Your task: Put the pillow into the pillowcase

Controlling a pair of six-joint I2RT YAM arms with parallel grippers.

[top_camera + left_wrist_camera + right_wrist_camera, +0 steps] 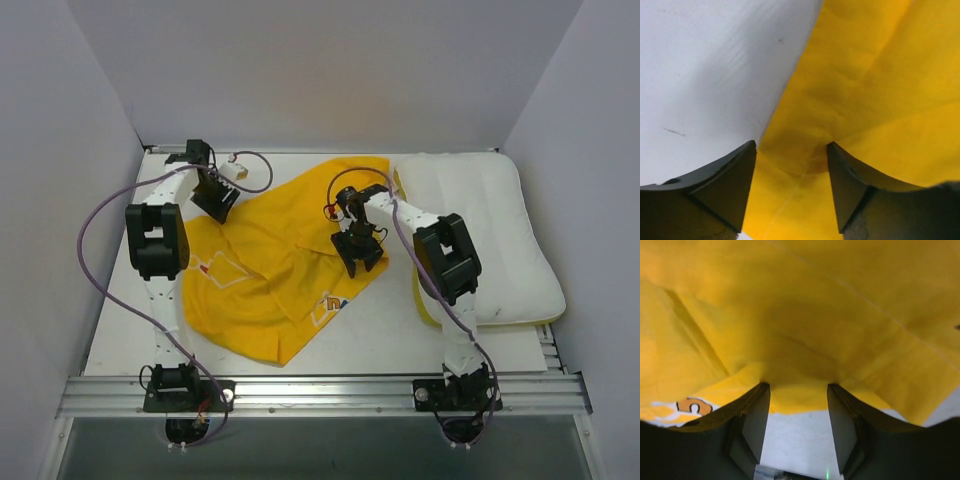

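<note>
While both sets of jaws are standing open, neither is gripping anything. The left jaws are hovering at the far-left edge of the pillowcase (265,275), the right jaws at its right edge.

Risk: a closing pinch could be catching both layers together, which would be sealing the mouth rather than opening it.

The pillowcase is lying crumpled and creased mid-bench (400,345), bright yellow, with print showing in patches. The pillow (490,240) is lying wholly outside it on the right, white and plump, its left edge seemingly touching the cloth's far corner.
</note>
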